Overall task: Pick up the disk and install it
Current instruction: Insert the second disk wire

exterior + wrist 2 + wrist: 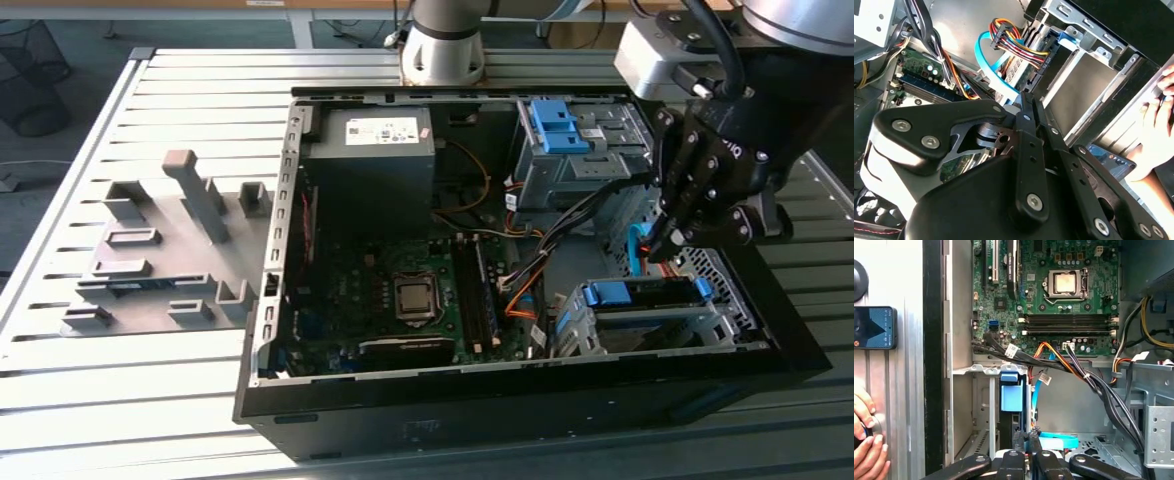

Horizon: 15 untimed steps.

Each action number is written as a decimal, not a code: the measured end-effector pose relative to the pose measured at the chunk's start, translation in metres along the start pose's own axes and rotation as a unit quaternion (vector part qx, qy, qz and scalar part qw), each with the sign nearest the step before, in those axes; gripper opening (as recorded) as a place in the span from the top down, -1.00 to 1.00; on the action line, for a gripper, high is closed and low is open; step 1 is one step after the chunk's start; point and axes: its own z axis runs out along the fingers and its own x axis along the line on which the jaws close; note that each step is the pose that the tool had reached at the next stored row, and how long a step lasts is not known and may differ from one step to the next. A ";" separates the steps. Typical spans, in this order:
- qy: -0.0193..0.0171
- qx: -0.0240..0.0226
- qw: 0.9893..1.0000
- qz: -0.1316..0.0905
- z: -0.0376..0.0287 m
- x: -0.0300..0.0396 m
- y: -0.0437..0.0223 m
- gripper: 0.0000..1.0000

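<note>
While the gripper (663, 243) hangs inside the open computer case (267, 330) near its drive cage (654, 320), its fingers (1026, 150) are pressed together with nothing clearly between them. Disk (1015, 427) sits in the cage, behind a blue rail (1010, 397). Person's hand (866, 450) rests beside the case.

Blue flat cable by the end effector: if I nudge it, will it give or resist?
The blue cable probably gives easily: it is thin and already bends in a loop. It would likely spring back, since it seems anchored near the coloured wire bundle.
</note>
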 end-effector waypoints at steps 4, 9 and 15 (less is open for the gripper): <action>0.004 0.000 1.000 0.000 0.0021 -0.0001 0.0000 0.49; 0.009 0.001 1.000 0.000 0.0040 -0.0002 -0.0001 0.65; 0.003 0.001 1.000 0.002 0.0073 0.0025 -0.0044 0.68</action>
